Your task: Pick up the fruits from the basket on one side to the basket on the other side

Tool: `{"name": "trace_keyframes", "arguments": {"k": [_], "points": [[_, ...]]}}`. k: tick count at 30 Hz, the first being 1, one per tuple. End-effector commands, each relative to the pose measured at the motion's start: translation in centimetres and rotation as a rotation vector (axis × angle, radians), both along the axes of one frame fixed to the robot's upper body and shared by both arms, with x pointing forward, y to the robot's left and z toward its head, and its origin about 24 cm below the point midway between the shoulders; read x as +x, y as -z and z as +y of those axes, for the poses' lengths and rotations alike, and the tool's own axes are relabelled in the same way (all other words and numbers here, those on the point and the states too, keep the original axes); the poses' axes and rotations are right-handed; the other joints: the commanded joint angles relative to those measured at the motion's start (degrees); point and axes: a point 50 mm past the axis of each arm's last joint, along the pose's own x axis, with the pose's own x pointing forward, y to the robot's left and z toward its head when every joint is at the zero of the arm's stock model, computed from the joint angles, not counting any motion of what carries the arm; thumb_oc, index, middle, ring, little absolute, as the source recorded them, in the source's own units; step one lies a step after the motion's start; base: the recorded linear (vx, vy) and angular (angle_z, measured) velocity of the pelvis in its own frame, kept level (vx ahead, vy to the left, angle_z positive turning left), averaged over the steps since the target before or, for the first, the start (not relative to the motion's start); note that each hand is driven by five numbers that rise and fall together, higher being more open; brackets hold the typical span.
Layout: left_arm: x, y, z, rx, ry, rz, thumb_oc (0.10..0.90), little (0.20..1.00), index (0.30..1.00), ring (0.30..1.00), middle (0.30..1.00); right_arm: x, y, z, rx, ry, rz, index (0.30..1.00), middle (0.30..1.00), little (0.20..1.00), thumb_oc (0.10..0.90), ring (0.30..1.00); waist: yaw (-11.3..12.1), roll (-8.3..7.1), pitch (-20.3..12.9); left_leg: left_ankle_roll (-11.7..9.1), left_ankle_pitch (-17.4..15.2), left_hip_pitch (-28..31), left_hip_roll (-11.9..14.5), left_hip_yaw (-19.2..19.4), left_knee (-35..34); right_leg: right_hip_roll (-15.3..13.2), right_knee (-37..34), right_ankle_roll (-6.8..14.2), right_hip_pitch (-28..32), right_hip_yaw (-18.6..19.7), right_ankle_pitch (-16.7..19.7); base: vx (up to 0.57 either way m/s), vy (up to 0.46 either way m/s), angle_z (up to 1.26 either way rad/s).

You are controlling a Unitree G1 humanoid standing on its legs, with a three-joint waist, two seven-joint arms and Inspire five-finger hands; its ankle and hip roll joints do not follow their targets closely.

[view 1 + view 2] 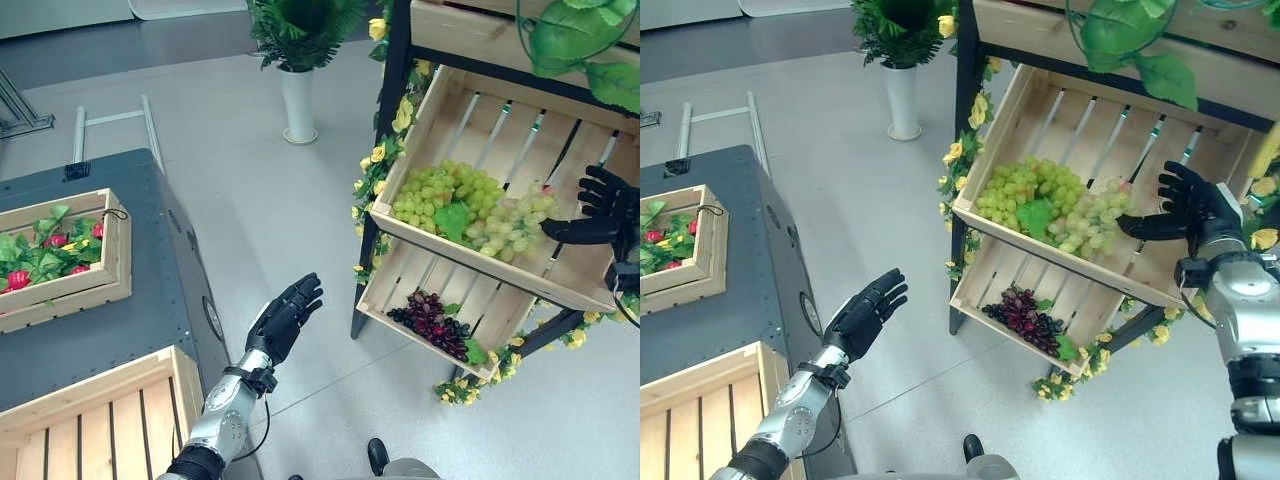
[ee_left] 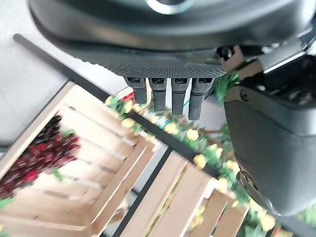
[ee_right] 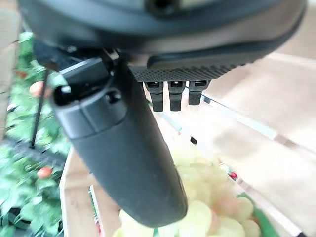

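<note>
the green grapes [image 1: 455, 208] lie in a big heap in the upper crate [image 1: 590, 290] of the wooden stand, and a small bunch of dark grapes [image 1: 435, 322] lies in the lower crate [image 1: 395, 300] under it. the right hand [image 1: 1185, 205] is right next to the green heap, on its far-right side, with its fingers spread open and its thumb pointing at the grapes. it holds nothing yet. the left hand [image 1: 285, 315] hangs in the air over the floor, open too, well apart from the stand.

the grapes look soft and bumpy, so i think they squash if you squeeze hard. they are likely light, but a bunch is floppy and little ones may drop off. i think the best place to hold is around the thick middle of one bunch, with the thumb under it and the fingers curled over, gently. the empty crate [image 1: 100, 420] on the robot's left, by the dark cabinet [image 1: 150, 300], looks like the place they go.
</note>
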Motion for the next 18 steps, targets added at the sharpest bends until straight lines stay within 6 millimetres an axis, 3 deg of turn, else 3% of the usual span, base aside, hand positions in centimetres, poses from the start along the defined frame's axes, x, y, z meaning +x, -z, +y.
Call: {"name": "trace_keyframes", "arguments": {"k": [1, 7, 18], "points": [[1.0, -2.2, -0.1, 0.004, -0.025, -0.160, 0.800, 0.900, 0.900, 0.900, 0.900, -1.4, -6.5, -0.5, -0.091, 0.061, -0.373, 0.900, 0.900, 0.900, 0.800, 0.900, -0.88, -0.19, -3.84, 1.40, -7.28, 0.41, -2.62, -0.18, 0.57, 5.62, 0.12, -2.84, 1.11, 0.81, -1.83, 0.01, -0.019, -0.10], [0.8, -1.9, -0.5, 0.010, -0.055, -0.142, 0.800, 0.900, 0.900, 0.900, 0.900, -3.5, -4.9, 4.2, -0.065, -0.162, -0.440, 0.900, 0.900, 0.900, 0.800, 0.900, -2.44, 0.61, -3.87, 1.66, -7.46, 0.43, -2.68, 0.60, 0.57, 5.63, 0.20, -2.51, 0.71, 1.84, -1.87, 0.01, -0.010, -0.13], [0.7, -1.6, -1.2, 0.014, -0.063, -0.122, 0.800, 0.900, 0.900, 0.900, 0.900, -5.6, -5.5, 10.0, -0.126, -0.469, -0.525, 0.900, 0.900, 0.900, 0.800, 0.900, -3.82, 1.88, -4.17, 1.98, -7.76, 0.69, -2.75, 1.43, 0.57, 5.62, 0.32, -2.26, 0.71, 2.20, -2.26, 0.00, -0.008, -0.06]]}}
